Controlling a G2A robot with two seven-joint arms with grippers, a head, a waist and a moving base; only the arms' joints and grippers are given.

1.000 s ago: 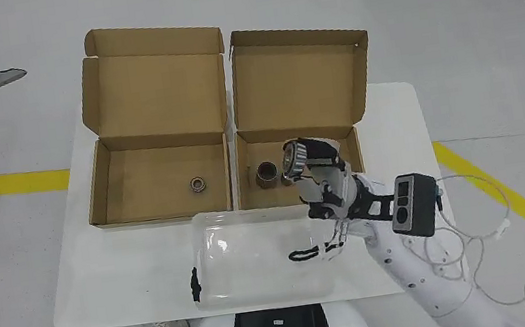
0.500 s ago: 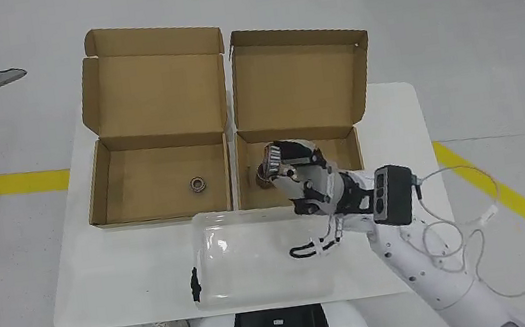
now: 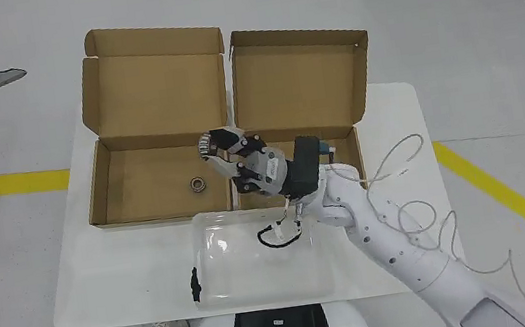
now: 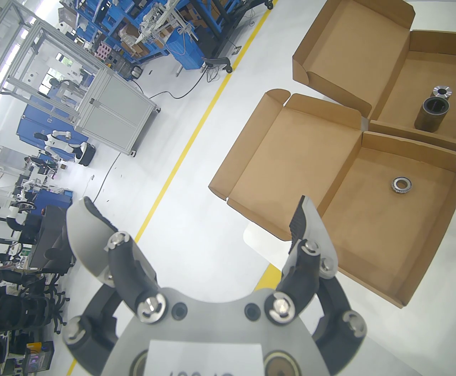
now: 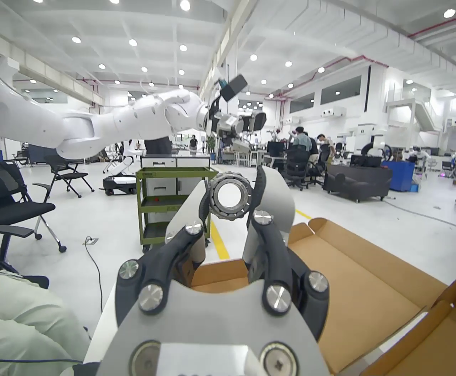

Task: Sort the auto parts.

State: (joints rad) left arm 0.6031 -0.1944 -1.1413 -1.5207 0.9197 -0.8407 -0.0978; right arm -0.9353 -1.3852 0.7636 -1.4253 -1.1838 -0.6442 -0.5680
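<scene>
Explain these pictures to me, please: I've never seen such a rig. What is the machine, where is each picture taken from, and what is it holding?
This is a two-armed robot at a white table. The top view looks down from a camera above its arms; the other two come from a camera on each wrist, so each shows its own gripper up close. On the table stand two open cardboard boxes and a clear plastic bin. The box on the left of the top view holds a small bearing ring; the other box holds a dark metal sleeve and a smaller silver part. The right gripper is shut on a roller bearing, above the boxes near where they meet. The left gripper is open and empty, off beyond the table above the floor.
</scene>
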